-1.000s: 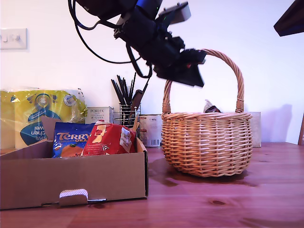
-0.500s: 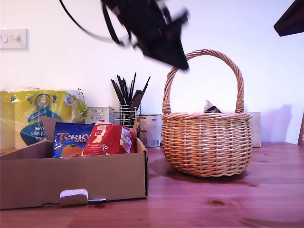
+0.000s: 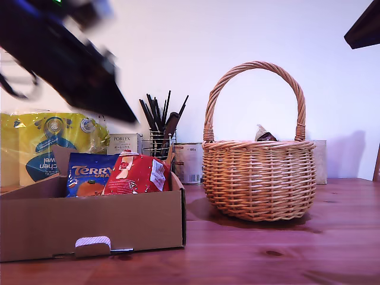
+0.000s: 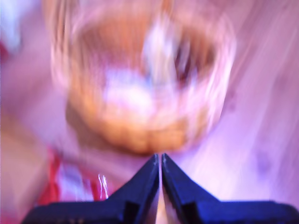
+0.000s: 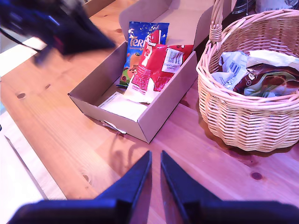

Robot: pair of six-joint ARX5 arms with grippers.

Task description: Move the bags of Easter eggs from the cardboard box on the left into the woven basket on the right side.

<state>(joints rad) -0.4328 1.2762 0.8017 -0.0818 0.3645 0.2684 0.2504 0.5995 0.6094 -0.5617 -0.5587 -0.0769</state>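
My first gripper (image 4: 160,161), jaws together, empty, swings fast; overshooting could knock the 2 bags (image 3: 135,173) below in the box (image 3: 89,222).

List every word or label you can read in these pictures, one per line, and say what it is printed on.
"TERRY" over partial "ORA": blue bag in the cardboard box.
"PORLEX": small white carton.
Red bag: white label too small to read.
Yellow pack: mirrored print, unclear.
Tin: print too small.
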